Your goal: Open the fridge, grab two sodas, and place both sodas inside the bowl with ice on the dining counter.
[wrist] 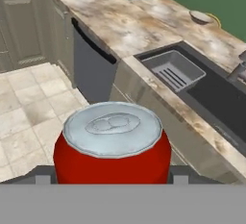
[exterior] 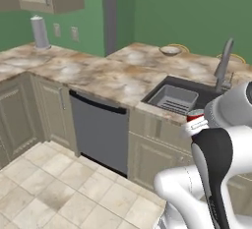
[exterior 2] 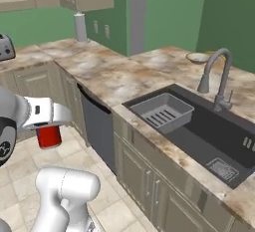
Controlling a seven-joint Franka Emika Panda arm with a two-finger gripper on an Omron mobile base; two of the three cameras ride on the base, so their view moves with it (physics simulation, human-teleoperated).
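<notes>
step in hand, as judged: carrying one soda toward the bowl on the dining counter, with placement not yet done

the gripper (exterior 2: 50, 126) holds the red can (wrist: 111, 143) between its jaws, which stand wide apart and pinch the can's sides. in the hand view the can's silver top sits directly ahead of the hand, upright in that view, dark finger parts flanking its base. in the right base view the can hangs below the white hand, over the tiled floor (exterior: 59, 184), well short of the counter edge

the bowl (exterior 2: 198, 57) lies on the far part of the dining counter (exterior 2: 124, 79), beyond the sink (exterior 2: 209, 126) and its grey faucet (exterior 2: 219, 81), well apart from the can. pale contents show inside; ice cannot be confirmed at this size

next move, as judged: carry the can up and across the counter, clear of the faucet, to above the bowl, then lower and release. the second soda remains to be fetched
</notes>
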